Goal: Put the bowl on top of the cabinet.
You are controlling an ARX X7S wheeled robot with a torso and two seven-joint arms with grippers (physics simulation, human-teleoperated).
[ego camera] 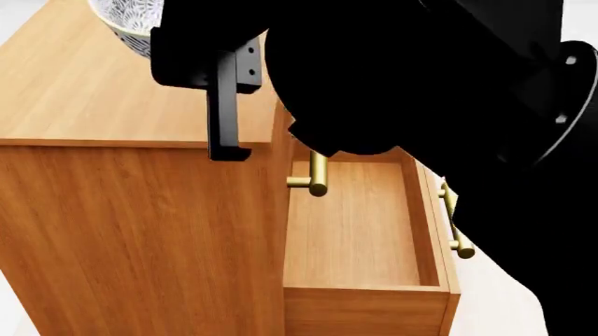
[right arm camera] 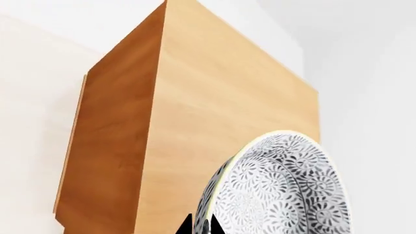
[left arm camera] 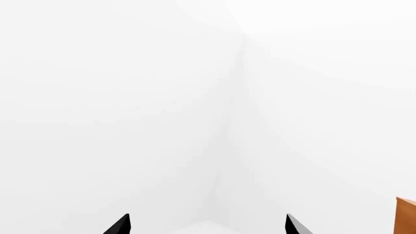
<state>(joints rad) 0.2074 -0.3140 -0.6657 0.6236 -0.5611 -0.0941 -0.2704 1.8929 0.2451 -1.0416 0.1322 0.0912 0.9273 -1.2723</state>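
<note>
Right gripper [right arm camera: 200, 225] clamped on the rim of the bowl [right arm camera: 279, 190], one black fingertip on either side of the wall at the lower edge of the right wrist view. The bowl is over the flat top of the cabinet [ego camera: 84, 84]; in the head view only part of its patterned wall [ego camera: 131, 21] shows at the upper edge, above the far part of the top, with the black arm and one gripper finger [ego camera: 224, 105] in front of it. Whether the foot of the bowl touches the wood cannot be told from any view. Judged progress: transport is essentially complete; lowering (if still needed), release and withdrawal remain.

Left gripper [left arm camera: 208, 225]: fingertips wide apart, holding nothing, facing bare white walls, with a sliver of brown wood [left arm camera: 406, 214] at the picture's edge.

Comparison of views. The head view alone shows an open drawer [ego camera: 360, 231] below the top, empty inside, with brass handles [ego camera: 316, 178]. The right wrist view alone shows the bowl's inner floral pattern and the grip on its rim. The left wrist view shows neither bowl nor drawer.
</note>
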